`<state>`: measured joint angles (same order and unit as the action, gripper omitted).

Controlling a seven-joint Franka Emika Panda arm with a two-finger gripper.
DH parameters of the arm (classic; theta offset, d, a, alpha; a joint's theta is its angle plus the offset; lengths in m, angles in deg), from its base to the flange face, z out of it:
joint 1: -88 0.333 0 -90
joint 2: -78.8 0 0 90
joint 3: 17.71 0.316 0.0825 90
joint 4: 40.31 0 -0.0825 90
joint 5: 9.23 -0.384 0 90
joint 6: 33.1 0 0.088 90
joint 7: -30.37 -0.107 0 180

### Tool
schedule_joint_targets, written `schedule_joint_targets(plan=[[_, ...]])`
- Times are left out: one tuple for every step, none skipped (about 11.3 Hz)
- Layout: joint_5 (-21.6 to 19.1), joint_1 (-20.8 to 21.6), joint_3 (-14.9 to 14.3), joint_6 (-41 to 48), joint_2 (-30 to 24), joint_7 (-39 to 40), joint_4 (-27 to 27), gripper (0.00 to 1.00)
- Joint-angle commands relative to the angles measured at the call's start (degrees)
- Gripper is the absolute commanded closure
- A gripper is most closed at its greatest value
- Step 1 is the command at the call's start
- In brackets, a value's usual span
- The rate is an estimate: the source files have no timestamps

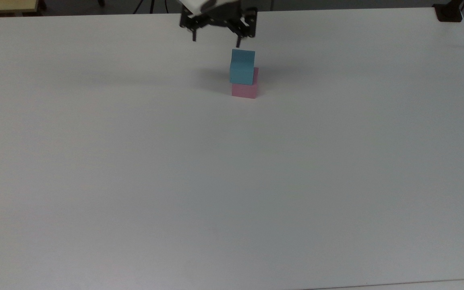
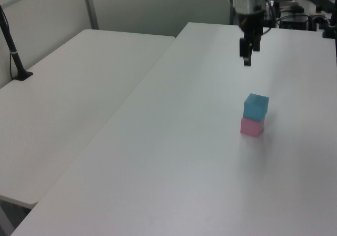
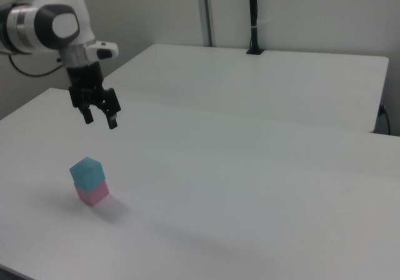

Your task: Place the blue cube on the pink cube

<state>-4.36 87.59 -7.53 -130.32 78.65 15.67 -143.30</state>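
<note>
The blue cube (image 1: 242, 67) rests on top of the pink cube (image 1: 244, 90), slightly off-square, on the white table (image 1: 232, 169). The same stack shows as blue cube (image 2: 256, 107) over pink cube (image 2: 252, 127) in the left view, and as blue cube (image 3: 86, 171) over pink cube (image 3: 92, 193) in the right view. My gripper (image 1: 216, 39) hangs well above the stack and toward the top view's left of it, open, with nothing between its fingers. The left view has the gripper (image 2: 247, 56) high over the table, and the right view has the gripper (image 3: 100, 119) above and apart from the cubes.
A second white table (image 2: 68, 104) stands beside this one in the left view, with a black pole (image 2: 13, 51) clamped to its far edge. A black clamp (image 1: 448, 13) sits at the top view's upper right corner.
</note>
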Motion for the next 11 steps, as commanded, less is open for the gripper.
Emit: schedule_joint_targets(plan=[[-5.19,-0.03,-6.9,9.21,-1.78,7.65,8.13,0.0],[-7.13,0.05,-11.28,9.85,-2.31,10.63,9.63,0.0],[-7.93,0.05,-13.5,9.59,-3.71,14.92,9.65,0.0],[-7.68,-0.12,-14.47,8.98,-3.89,17.75,9.74,0.0],[-7.16,-0.3,-15.18,6.45,-3.81,18.22,9.65,0.0],[-6.89,-0.3,-15.27,3.47,-3.55,18.22,9.39,0.0],[-6.19,-0.3,-15.28,2.22,-3.46,18.22,9.3,0.0],[-6.18,-0.39,-15.45,2.12,-3.54,17.87,9.3,0.0],[-6.27,-0.39,-15.8,2.47,-3.55,17.43,9.47,0.0],[-6.27,-0.39,-15.89,2.82,-3.72,17.34,9.56,0.0],[-6.18,-0.21,-15.89,2.91,-3.81,17.43,9.56,0.0]])
